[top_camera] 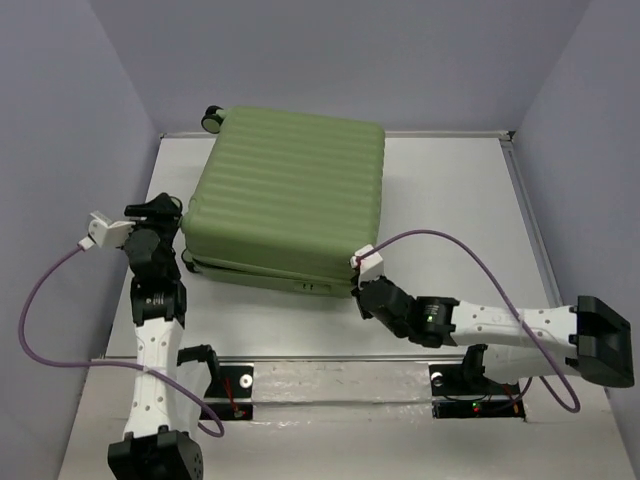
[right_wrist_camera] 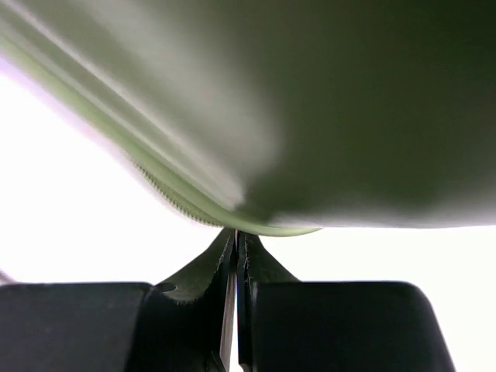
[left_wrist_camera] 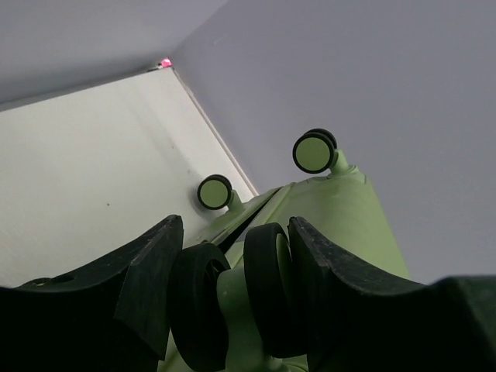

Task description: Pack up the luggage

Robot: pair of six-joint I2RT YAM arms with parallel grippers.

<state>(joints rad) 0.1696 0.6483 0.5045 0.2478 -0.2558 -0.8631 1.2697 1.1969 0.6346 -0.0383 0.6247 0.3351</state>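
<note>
Left fingers (left_wrist_camera: 155,287) sit narrowed around the twin wheel (left_wrist_camera: 232,302) at the near-left corner of the luggage (top_camera: 290,190), which lies slightly open on the desk (top_camera: 450,200). Its ribbed shell looks stiff, slick and bulky, so wheels and seams are likely the best holds. Right fingers (right_wrist_camera: 271,325) are pressed together at the near-right zip seam; whether they pinch a pull I cannot tell

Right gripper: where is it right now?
In the top view the right gripper sits right of centre, at the near right corner of the green suitcase; its wrist view shows it closed, tips at the suitcase's zipped edge.
</note>
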